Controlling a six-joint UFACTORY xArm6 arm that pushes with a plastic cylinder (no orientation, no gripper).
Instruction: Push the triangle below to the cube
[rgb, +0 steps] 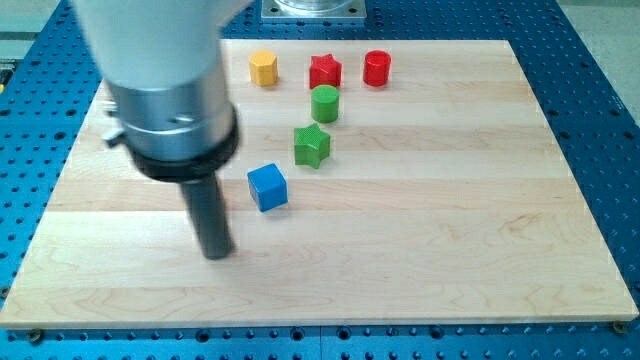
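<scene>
Plainly, the camera view is offering one chief worry: no triangle is showing anywhere on the wooden board (480, 250), and I am judging that it may be lying hidden behind my own housing at the view's left, though I cannot tell; pushing blind from here would be risking a wrong block or a shove off the board's left edge.

My tip (217, 252) is resting low and to the view's left of the blue cube (267, 187), near it but apart; being a bare rod, it is grasping nothing and is touching no block that I can see. A sweep toward the view's right would be knocking the blue cube itself, so moving the target and not the triangle; a glancing contact would be turning it too.

Further up, the green star (312, 146) and green cylinder (324, 103) are sitting close above the cube, so a push carried too far upward would be crowding them; the yellow block (263, 68), red star (325, 70) and red cylinder (376, 68) are lining the view's top, well apart from my tip.

As for the task's thing, its colour, pose and place are remaining unknown to me, while the cube is sitting flat, slightly turned, and bright blue.
</scene>
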